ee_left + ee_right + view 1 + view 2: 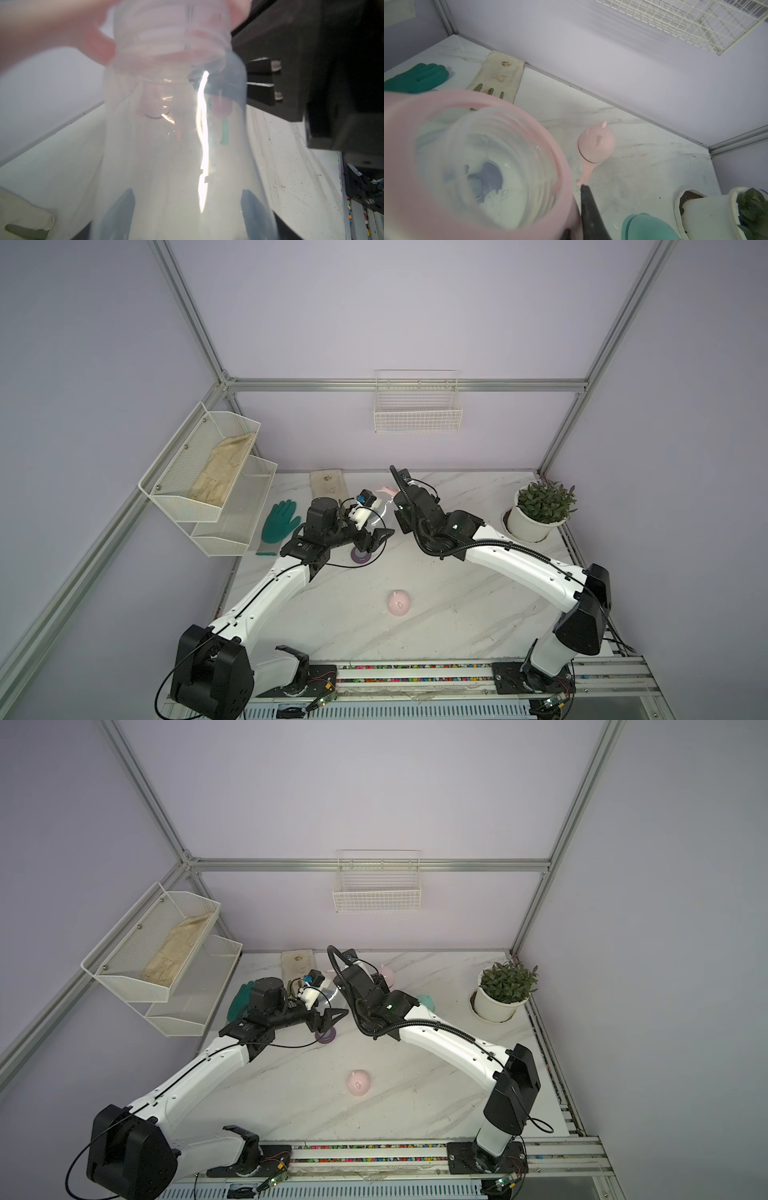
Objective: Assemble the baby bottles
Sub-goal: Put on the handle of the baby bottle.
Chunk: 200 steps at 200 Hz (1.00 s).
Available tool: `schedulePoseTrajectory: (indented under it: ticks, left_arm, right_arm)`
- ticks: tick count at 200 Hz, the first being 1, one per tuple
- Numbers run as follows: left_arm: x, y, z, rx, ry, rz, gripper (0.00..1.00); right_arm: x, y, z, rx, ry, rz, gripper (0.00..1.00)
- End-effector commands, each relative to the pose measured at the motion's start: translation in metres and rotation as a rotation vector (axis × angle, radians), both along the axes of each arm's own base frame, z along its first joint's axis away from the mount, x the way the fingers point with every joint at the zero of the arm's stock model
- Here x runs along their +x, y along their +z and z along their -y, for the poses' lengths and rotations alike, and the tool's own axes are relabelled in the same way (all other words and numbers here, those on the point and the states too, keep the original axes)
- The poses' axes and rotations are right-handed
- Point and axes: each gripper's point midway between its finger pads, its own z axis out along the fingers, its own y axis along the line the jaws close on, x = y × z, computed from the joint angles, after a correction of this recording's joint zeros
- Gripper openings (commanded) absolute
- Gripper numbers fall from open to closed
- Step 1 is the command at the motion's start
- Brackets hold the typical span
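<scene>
Step in hand, as I read it: seating the pink handled ring (558, 158) over the neck of the clear bottle (166, 145); both are held in the air above the middle of the worktop (457, 614), toward its far edge.

Left pincer (187, 197) is clamped on the bottle's lower body, its dark fingers showing through the wall; right pincer (577, 212) is pressed together, apparently pinching the ring at its rim, though the contact itself is blurred.

To do it well:
- keep ring and neck on one axis; a tilt would likely catch the ring on the thread ridges
- push along the neck, not across it; the bottle wall looks thin and may flex in the grip
- bring the ring down to the shoulder so the threads stay free for the collar

Materials and shapes:
- bottle: glossy see-through plastic, squat, flaring below a ridged screw neck; strong glare streak
- ring: matt, soft pink, broad band
- purple collar (360, 558): flat round piece on the marble-patterned worktop, just below the left pincer
- pink dome cap (399, 603): smooth, with small ears, alone toward the near edge
- a capped pink bottle (596, 143) lies by the far edge
- a mint cap (648, 226) sits near the white plant pot (532, 522) at the right edge
</scene>
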Motion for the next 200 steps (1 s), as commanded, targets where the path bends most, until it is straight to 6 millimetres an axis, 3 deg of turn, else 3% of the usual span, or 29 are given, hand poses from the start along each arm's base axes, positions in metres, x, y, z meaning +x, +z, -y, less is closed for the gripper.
schedulePoseTrajectory:
  ticks: [1, 75, 142, 165, 200]
  left_arm:
    - [0.014, 0.073, -0.016, -0.043, 0.106, 0.197, 0.00]
    - [0.018, 0.069, -0.020, -0.025, 0.135, 0.190, 0.00]
    - [0.020, 0.077, -0.008, -0.099, 0.085, 0.191, 0.00]
    - [0.008, 0.076, 0.001, -0.105, -0.001, 0.187, 0.00]
    - [-0.002, 0.069, 0.006, -0.086, -0.040, 0.177, 0.00]
  right_arm:
    - [-0.002, -0.016, 0.022, -0.155, -0.050, -0.005, 0.00]
    - [-0.005, -0.003, 0.030, -0.154, -0.044, 0.032, 0.00]
    - [-0.013, -0.027, 0.011, -0.049, 0.022, -0.052, 0.00]
    - [-0.009, -0.029, 0.008, -0.041, 0.008, -0.051, 0.00]
    - [0.004, -0.007, 0.013, 0.000, -0.071, -0.001, 0.00]
